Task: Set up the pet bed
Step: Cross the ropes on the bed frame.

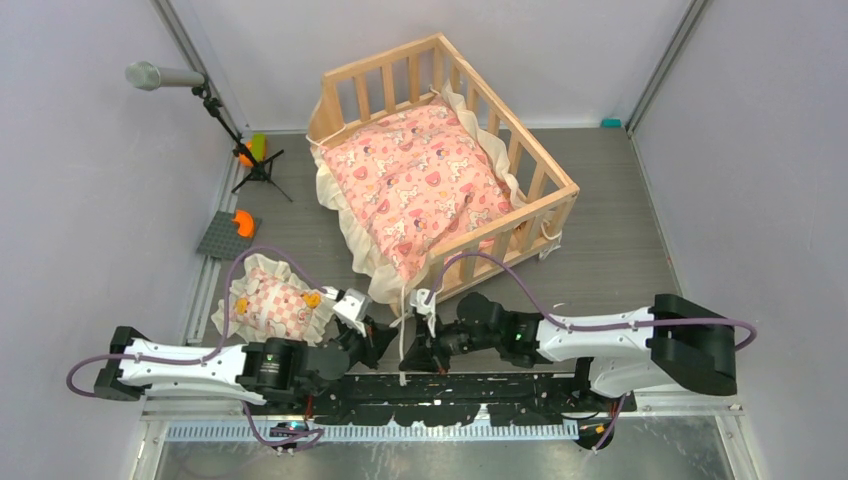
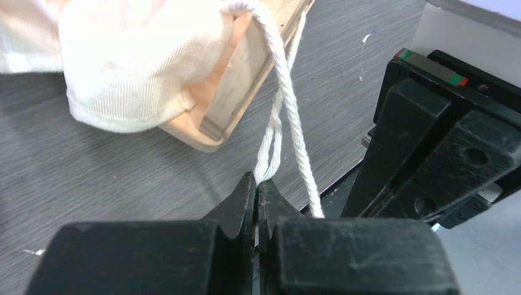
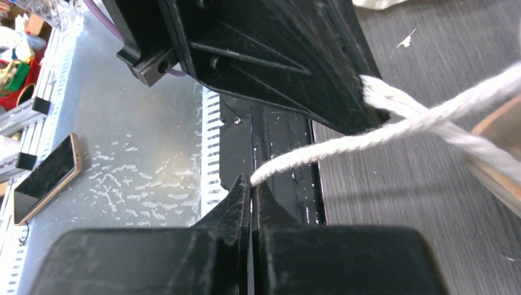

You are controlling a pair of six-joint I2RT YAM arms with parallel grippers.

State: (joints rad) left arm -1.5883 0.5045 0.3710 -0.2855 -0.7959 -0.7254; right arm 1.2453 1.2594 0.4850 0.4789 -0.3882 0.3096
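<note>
Though the pet bed [image 2: 241,74] is cropped in the wrist views, left gripper [image 2: 257,187] and right gripper [image 3: 252,184] seemingly clamp its cord [image 2: 287,101].

Your left gripper [image 2: 257,184] and right gripper [image 3: 252,183] sit close together, arms folded low, each clamped on the cord [image 2: 287,104].

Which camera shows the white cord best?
The left wrist view: the cord runs large and sharp from the bed down into the shut left gripper. The right wrist view shows one strand reaching the shut right gripper. The top view shows only a thin line near the grippers.
</note>
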